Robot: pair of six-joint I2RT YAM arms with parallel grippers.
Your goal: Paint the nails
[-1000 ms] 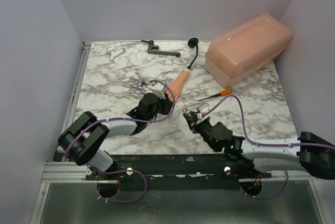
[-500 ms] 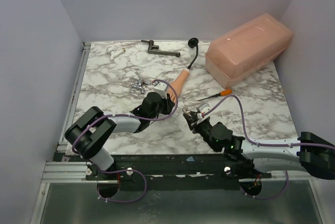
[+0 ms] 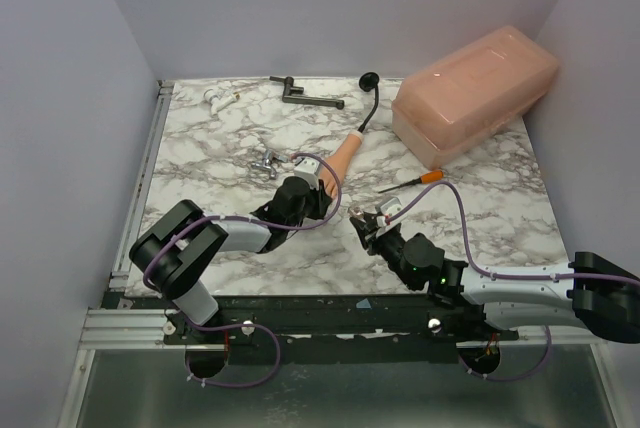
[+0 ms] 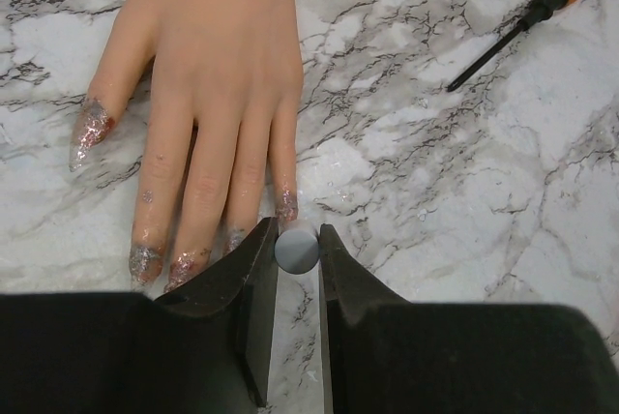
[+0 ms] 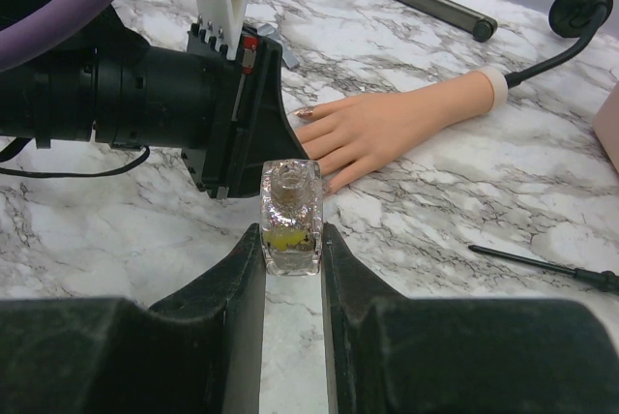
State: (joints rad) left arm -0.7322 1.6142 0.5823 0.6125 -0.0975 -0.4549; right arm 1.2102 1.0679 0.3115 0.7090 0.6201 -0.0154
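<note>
- The left tool (image 4: pixel 298 236) is clamped on a small round grey cap (image 4: pixel 297 249), seen end-on between its two black fingers; whatever hangs beneath the cap is hidden
- The mannequin hand (image 4: pixel 213 66) lies flat, palm down, near the middle of the marble counter (image 3: pixel 490 203), its fingers spread and pointing towards the left tool
- The nails (image 4: pixel 145 261) are long and pointed; they carry patchy glitter with a reddish tint, clearest on the thumb and the two fingers next to it
- The grey cap sits just beside the tip of the little finger; whether anything touches that nail cannot be told
- The right tool (image 5: pixel 290 240) is closed on a small square glass bottle (image 5: pixel 290 213); the bottle stands upright, its neck uncapped, with glittery contents and a yellow patch low down
- In the right wrist view the bottle is just in front of the mannequin's fingertips, close beside the left tool's black body
- A thin black curved stem (image 3: pixel 372 103) runs from the mannequin's wrist to the back of the counter
- A screwdriver (image 4: pixel 527 22) with an orange handle lies to the right of the hand, apart from it
- A large pinkish translucent box (image 3: pixel 475 93) sits at the far right corner
</note>
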